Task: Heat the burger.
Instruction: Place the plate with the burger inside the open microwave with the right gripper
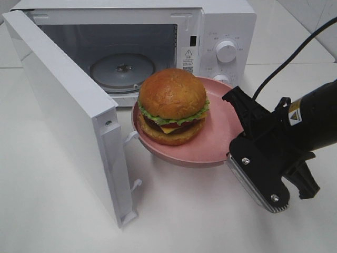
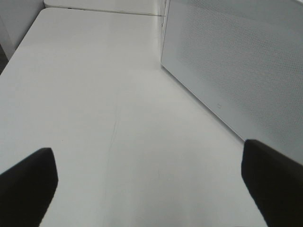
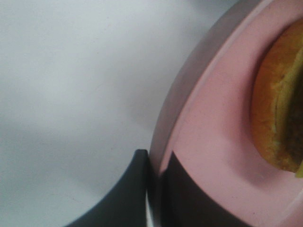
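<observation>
- Holding the burger (image 1: 172,105) on its pink plate (image 1: 224,139) just outside the open microwave (image 1: 226,29), right jaws pinching the rim.
- Idling with left jaws spread, empty.
- Not yet loading, shutting up, or heating.

White box-shaped microwave oven (image 1: 221,21) stood at the rear of the white flat tabletop (image 1: 200,216). Its white hinged door (image 1: 63,105) hung open on the left, reaching forward. Round glass turntable (image 1: 122,68) lay inside the cavity, with a round white knob (image 1: 226,51) on the panel to its right. Pink round plate (image 1: 216,137) was off the tabletop, just before the cavity mouth and right of the door. Round golden-brown bun burger (image 1: 172,105) sat on the plate, toward its left. Black right gripper (image 1: 230,155) clamped the plate's right front rim. Black left gripper (image 2: 147,153), jaws apart, was over bare tabletop, with the door's outer face beside it.
</observation>
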Action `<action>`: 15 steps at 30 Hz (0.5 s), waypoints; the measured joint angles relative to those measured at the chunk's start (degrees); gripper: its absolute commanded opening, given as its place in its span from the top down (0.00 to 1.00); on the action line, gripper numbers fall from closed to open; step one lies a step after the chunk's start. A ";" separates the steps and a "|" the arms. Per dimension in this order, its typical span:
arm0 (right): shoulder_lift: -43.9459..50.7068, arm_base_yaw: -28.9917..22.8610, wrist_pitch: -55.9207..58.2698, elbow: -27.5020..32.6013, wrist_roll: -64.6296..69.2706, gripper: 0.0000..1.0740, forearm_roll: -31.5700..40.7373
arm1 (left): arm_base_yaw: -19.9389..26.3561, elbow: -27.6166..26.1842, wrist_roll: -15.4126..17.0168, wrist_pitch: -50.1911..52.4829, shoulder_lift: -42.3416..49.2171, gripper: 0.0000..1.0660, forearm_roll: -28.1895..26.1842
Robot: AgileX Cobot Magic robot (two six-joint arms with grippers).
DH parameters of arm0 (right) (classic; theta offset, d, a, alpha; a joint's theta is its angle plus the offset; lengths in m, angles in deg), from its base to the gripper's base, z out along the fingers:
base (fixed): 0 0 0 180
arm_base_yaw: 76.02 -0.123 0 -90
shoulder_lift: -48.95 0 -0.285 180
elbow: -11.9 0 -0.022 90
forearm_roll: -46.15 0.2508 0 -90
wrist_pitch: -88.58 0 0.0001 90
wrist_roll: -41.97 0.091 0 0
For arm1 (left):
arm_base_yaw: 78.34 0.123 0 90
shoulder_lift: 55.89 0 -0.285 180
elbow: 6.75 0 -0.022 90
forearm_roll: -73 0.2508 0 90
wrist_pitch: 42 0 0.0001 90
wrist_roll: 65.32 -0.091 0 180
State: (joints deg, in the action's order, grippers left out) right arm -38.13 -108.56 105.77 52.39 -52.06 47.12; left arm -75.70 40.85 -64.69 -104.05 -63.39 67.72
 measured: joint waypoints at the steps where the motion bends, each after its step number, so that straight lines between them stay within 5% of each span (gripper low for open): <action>1: -0.86 0.00 0.40 -1.09 0.00 1.00 0.11 | 0.00 0.00 0.00 0.00 0.00 0.08 0.00; 15: -4.53 0.00 7.39 -9.91 -0.06 1.00 3.90 | 0.00 0.00 0.00 0.00 0.00 0.08 0.00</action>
State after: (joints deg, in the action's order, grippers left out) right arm -42.66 -108.56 113.16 42.48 -52.11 51.02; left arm -75.70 40.85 -64.69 -104.05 -63.39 67.72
